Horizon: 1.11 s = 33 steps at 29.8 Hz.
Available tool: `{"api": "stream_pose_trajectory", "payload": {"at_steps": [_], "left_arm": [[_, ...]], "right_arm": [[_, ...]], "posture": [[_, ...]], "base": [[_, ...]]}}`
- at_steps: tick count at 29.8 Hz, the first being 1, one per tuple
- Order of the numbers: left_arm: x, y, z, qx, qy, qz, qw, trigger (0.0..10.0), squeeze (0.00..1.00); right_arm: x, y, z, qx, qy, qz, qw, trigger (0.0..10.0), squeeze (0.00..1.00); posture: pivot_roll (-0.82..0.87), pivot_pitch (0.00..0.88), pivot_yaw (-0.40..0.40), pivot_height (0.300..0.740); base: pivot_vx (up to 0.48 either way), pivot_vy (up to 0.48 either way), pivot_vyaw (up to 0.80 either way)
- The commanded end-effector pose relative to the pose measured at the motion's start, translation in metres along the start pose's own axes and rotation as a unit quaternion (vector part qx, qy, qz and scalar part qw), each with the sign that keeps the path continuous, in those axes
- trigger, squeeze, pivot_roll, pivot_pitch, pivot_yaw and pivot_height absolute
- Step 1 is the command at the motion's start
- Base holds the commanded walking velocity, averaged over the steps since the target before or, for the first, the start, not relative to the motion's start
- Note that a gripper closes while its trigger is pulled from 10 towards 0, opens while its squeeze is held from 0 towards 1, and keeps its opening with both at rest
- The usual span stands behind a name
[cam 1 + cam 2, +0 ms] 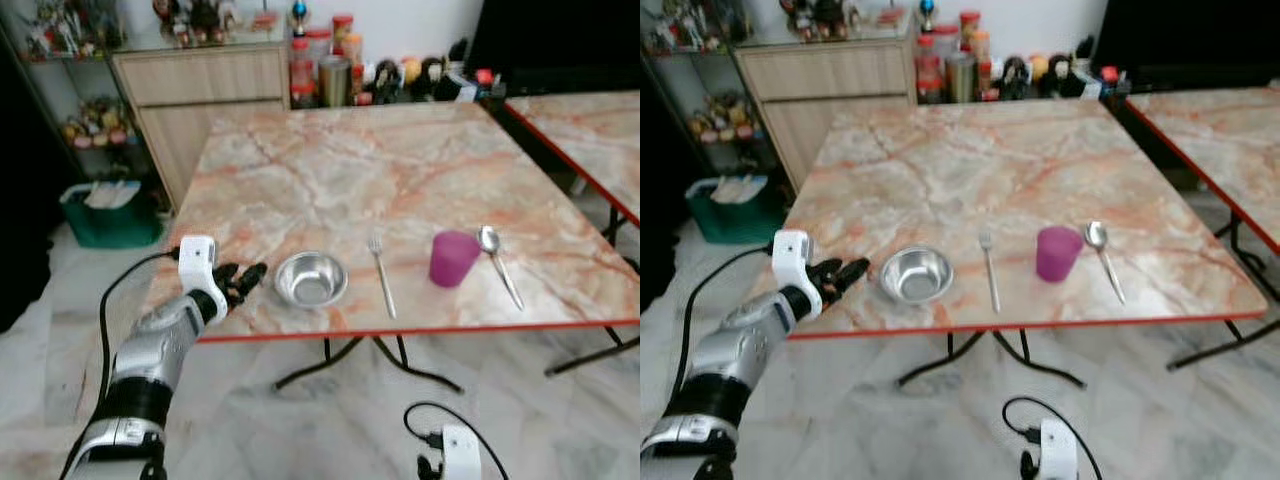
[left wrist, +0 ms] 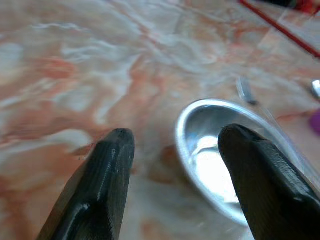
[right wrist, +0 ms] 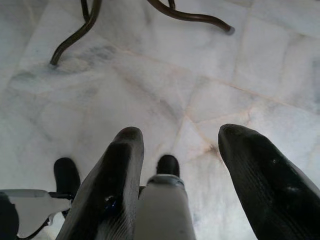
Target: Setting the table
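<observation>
Standing surface: square table with a pink-veined marble top and red edge [image 1: 400,170], on dark curved metal legs over a pale marble tile floor [image 3: 150,85].
Second surface: matching marble table [image 1: 590,130] to the robot's right, set apart from the first.
Background: light wooden cabinet [image 1: 200,95] beyond the far-left corner, jars and bottles [image 1: 330,65] beside it, green bin [image 1: 105,215] on the floor.
Left gripper [image 1: 243,280]: over the near-left table edge, black fingers [image 2: 107,165] spread apart, holding nothing, tips just beside the bowl.
Right gripper [image 3: 175,165]: hanging low over the floor, fingers parted, empty.
Bowl: round shiny steel bowl [image 1: 311,278], upright, near the front edge.
Cup: purple plastic cup [image 1: 454,258], upright, between fork and spoon.
Fork: slim metal fork [image 1: 382,272], lying right of the bowl, apart from it.
Spoon: metal spoon [image 1: 497,262], lying just right of the cup.
</observation>
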<state>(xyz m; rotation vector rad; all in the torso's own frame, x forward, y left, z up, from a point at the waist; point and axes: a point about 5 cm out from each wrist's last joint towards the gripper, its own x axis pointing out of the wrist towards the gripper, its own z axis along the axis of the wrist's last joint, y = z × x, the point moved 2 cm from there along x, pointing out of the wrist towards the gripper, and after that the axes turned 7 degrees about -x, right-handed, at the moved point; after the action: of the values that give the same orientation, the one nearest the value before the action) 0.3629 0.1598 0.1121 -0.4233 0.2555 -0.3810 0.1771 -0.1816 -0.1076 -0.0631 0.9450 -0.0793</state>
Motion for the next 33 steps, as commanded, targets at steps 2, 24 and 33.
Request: {"api": "stream_pose_trajectory", "payload": {"at_steps": [2, 24, 33], "left_arm": [[0.003, -0.008, 0.015, -0.001, -0.014, -0.011, 1.000, 10.0, 0.00], [0.022, -0.022, -0.005, 0.034, 0.035, 0.018, 0.999, 10.0, 0.00], [0.023, -0.025, -0.012, 0.040, 0.056, 0.009, 0.998, 10.0, 0.00]], "right_arm": [[0.001, 0.003, 0.004, 0.000, -0.005, 0.003, 1.000, 10.0, 0.00], [0.000, 0.003, 0.001, 0.004, -0.002, 0.001, 1.000, 10.0, 0.00], [0.000, 0.002, 0.002, 0.004, -0.003, 0.001, 1.000, 10.0, 0.00]], "posture": [[0.04, 0.000, 0.015, 0.736], [0.03, 0.000, 0.018, 0.736], [0.03, 0.000, 0.018, 0.736]], "base": [[0.000, 0.000, 0.00], [0.000, 0.000, 0.00], [0.000, 0.000, 0.00]]}}
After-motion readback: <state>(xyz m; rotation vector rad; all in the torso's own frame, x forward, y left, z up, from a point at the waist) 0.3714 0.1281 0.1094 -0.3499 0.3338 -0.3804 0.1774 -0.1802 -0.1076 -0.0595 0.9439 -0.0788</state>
